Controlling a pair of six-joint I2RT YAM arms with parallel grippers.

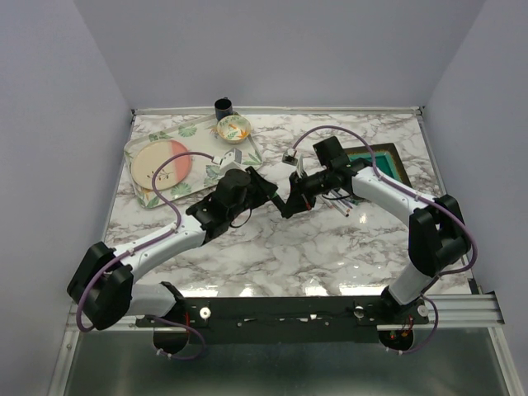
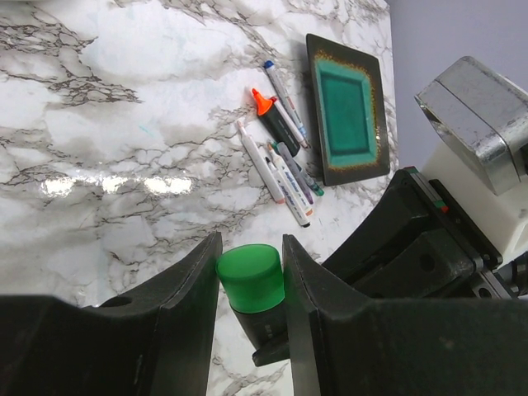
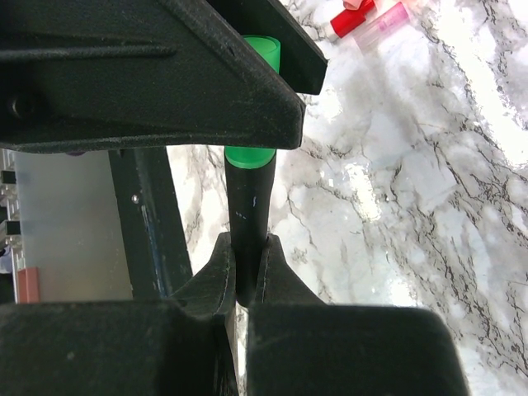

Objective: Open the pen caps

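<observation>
A thick black highlighter [image 3: 247,206] hangs in the air between my two grippers. My right gripper [image 3: 245,247] is shut on its black barrel. The green cap [image 2: 250,276] at its other end sits squeezed between the fingers of my left gripper [image 2: 250,247], still joined to the barrel. In the top view the two grippers, left [image 1: 279,198] and right [image 1: 301,194], meet over the middle of the table. Several other pens [image 2: 285,169] lie side by side on the marble, among them an orange-tipped highlighter [image 2: 268,111]. A loose red cap [image 3: 351,21] and a pink cap [image 3: 388,16] lie on the table.
A dark dish with a green centre [image 1: 375,161] lies at the back right, just beyond the pens. At the back left a patterned tray [image 1: 144,198] holds a pink plate [image 1: 161,165]; a small bowl [image 1: 233,128] and a black cup [image 1: 223,107] stand near it.
</observation>
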